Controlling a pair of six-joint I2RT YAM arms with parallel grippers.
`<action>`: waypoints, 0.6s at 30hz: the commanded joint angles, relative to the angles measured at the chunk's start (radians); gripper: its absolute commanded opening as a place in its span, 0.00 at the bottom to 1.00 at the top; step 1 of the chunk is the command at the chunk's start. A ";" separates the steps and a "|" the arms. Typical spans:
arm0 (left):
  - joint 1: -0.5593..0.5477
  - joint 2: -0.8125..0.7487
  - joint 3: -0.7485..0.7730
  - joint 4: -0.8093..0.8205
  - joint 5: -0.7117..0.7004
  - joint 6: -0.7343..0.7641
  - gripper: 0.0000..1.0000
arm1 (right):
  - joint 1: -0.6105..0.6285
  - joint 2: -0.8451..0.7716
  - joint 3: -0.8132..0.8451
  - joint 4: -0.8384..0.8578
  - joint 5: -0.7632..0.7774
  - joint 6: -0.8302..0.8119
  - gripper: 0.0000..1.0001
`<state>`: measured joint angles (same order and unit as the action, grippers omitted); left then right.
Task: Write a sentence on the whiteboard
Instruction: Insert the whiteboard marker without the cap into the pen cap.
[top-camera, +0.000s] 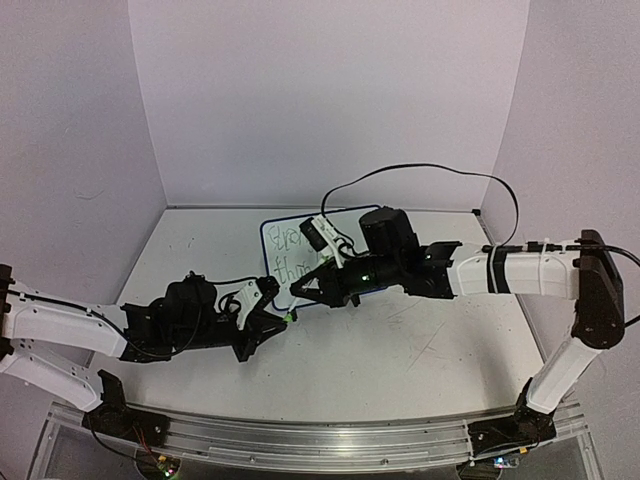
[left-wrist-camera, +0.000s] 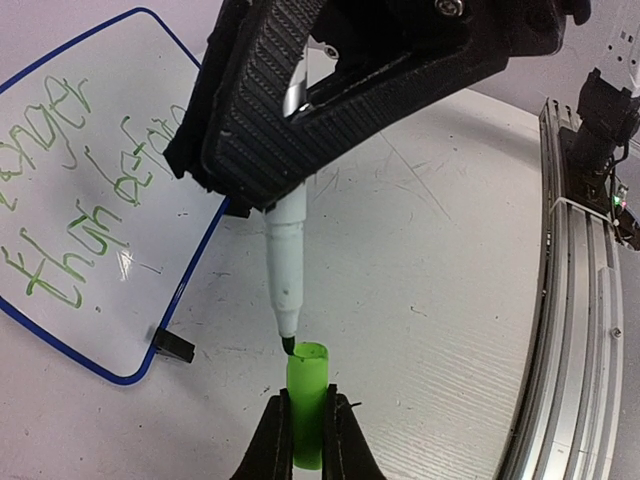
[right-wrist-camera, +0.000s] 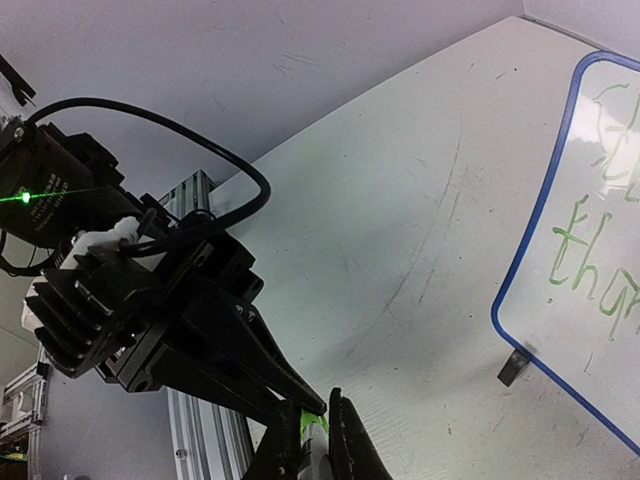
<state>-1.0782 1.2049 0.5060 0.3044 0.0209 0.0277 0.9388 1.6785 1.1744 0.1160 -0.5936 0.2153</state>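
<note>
Whiteboard (top-camera: 275, 232): blue-edged, on the table (top-camera: 420, 350) toward its far middle, bearing the sentence (left-wrist-camera: 75, 190) in two green lines. Left gripper (left-wrist-camera: 308, 412): closed on a green cap (left-wrist-camera: 308, 380), mouth up, just near of the board's corner. Right gripper (right-wrist-camera: 312, 428): clamped on a white pen (left-wrist-camera: 287, 265), tip down at the cap's mouth; contact cannot be told.
</note>
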 joint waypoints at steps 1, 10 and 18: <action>0.000 -0.034 -0.004 0.041 -0.044 0.003 0.00 | 0.012 0.017 0.008 0.031 0.003 0.004 0.00; 0.000 -0.039 -0.005 0.041 -0.050 0.004 0.00 | 0.017 0.000 -0.012 0.033 0.012 0.007 0.00; 0.000 -0.034 0.017 0.041 -0.052 -0.016 0.00 | 0.055 0.080 0.014 0.063 0.027 0.030 0.00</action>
<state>-1.0794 1.1893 0.4995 0.3065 -0.0109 0.0258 0.9684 1.7041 1.1717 0.1295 -0.5687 0.2170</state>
